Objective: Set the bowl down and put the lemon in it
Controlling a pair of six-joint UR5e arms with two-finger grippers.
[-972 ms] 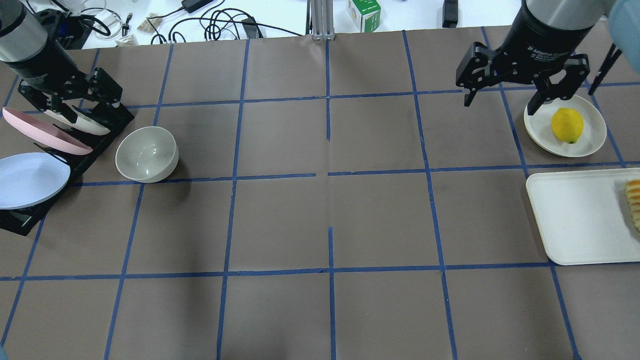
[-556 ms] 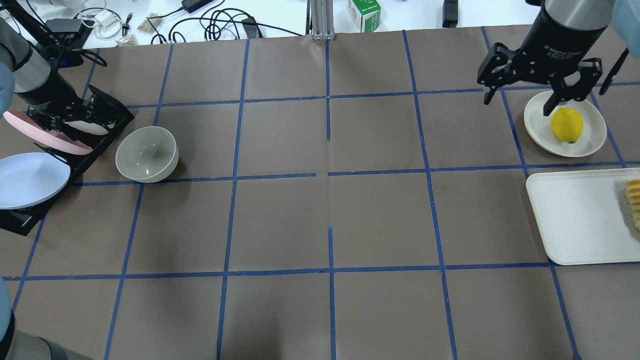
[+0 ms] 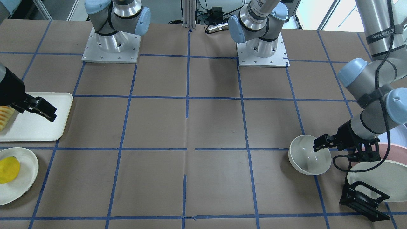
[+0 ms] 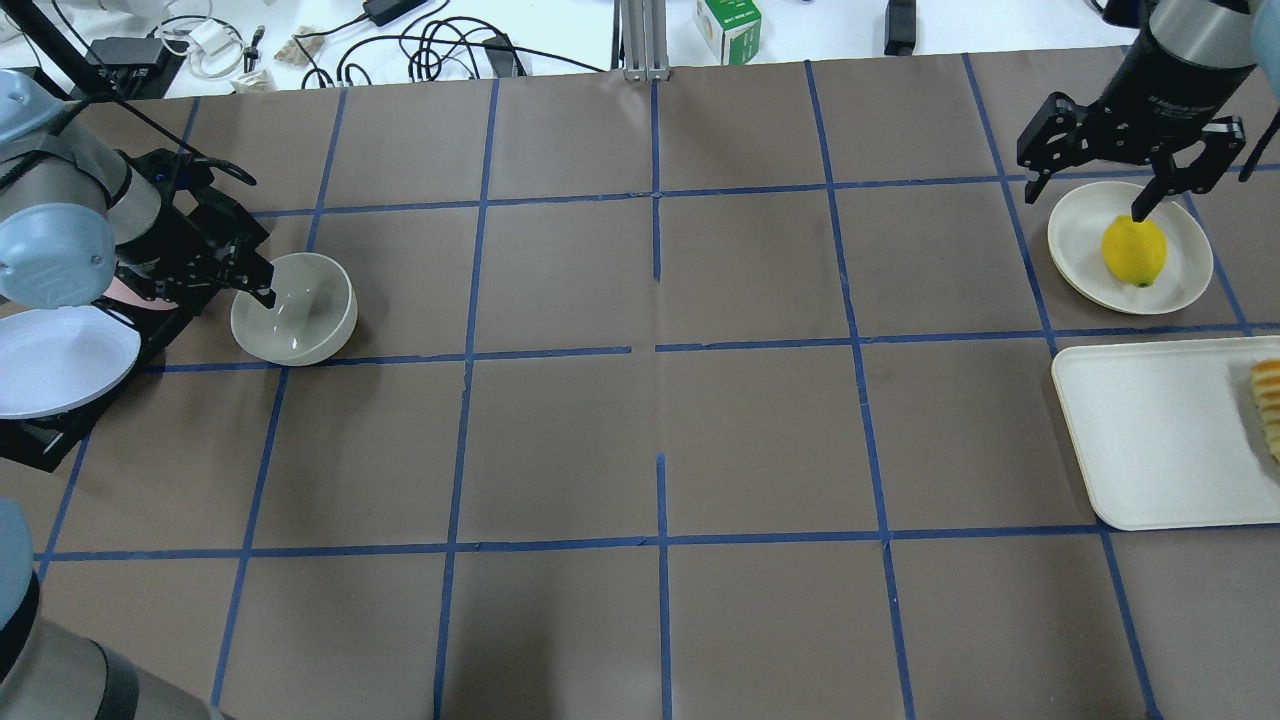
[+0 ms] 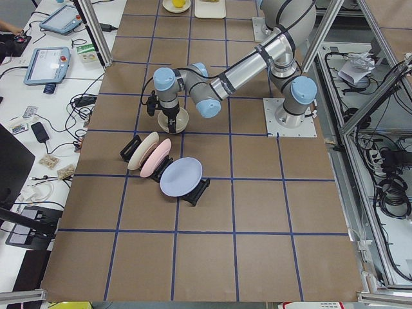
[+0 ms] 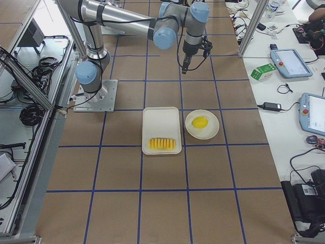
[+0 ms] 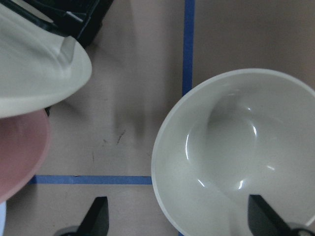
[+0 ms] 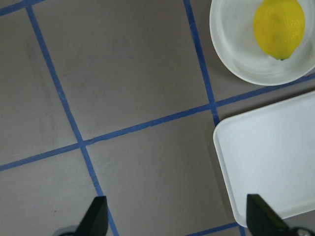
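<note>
Above bowl [image 4: 300, 322] rim: left end effector [image 7: 177, 209] spread | lemon [image 4: 1134, 251] near spread right end effector [image 4: 1085, 203]

the plate rack [image 4: 35, 440] stands just beside the bowl [image 4: 295, 310]. open table [image 4: 650, 430] stretches from there to the lemon [image 4: 1134, 251] on its plate [image 4: 1073, 228], tray [image 4: 1150, 430] alongside.

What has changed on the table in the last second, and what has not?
The left gripper moved from the plate rack over to the bowl; its open jaws are now above the rim without gripping. The right gripper, also open, shifted to the robot's right, nearer the plate with the lemon. Bowl, lemon, plate and tray stayed in place.
</note>
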